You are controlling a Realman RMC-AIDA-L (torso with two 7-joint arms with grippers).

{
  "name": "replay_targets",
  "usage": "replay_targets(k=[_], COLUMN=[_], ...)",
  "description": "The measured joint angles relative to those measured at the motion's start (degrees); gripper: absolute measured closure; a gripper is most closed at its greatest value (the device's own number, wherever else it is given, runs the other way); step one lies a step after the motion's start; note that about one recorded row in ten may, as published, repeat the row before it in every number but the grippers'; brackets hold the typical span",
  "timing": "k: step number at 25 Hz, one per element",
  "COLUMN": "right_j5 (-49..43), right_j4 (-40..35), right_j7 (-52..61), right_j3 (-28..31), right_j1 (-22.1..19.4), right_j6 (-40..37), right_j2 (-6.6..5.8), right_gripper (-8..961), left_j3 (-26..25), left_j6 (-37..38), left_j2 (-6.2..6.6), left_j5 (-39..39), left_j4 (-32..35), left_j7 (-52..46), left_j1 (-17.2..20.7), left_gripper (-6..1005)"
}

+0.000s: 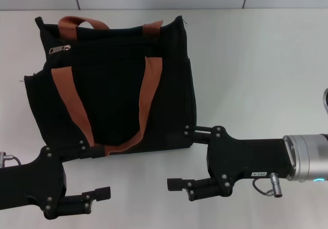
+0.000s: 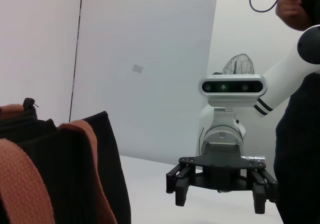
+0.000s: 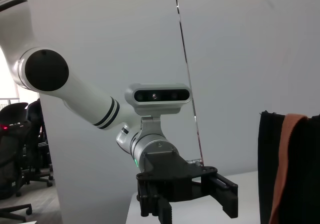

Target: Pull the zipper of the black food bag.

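Note:
The black food bag [image 1: 118, 85] stands upright on the white table, its two brown-orange straps [image 1: 69, 98] across its face. The zipper's silver pull tab [image 1: 60, 49] sits near the bag's far left corner. My left gripper [image 1: 98, 171] is open and empty just off the bag's near left corner, its upper finger close to the bag's edge. My right gripper [image 1: 179, 157] is open and empty at the bag's near right corner. The left wrist view shows the bag's edge [image 2: 105, 174] and the right gripper [image 2: 218, 199]. The right wrist view shows the bag [image 3: 300, 174] and the left gripper [image 3: 197, 209].
The white table [image 1: 256, 60] stretches to the right of the bag and ends at a grey wall behind it. A person in dark clothes [image 2: 300, 149] stands beyond the right arm. An office chair [image 3: 17, 149] stands off the table past the left arm.

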Motion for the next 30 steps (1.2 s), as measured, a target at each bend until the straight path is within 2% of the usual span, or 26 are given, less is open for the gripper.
replay_targets(k=[30], right_j5=[0.01], right_j4=[0.61], right_j7=[0.02], right_j3=[0.00], right_j1=[-0.26], right_j6=[-0.17], right_j2=[0.00], right_gripper=[126], left_j3=[-0.21], left_j6=[1.84], left_j2=[-0.16], left_j5=[-0.31], left_j4=[0.31], left_j7=[-1.85], left_j1=[-0.28], left_gripper=[243])
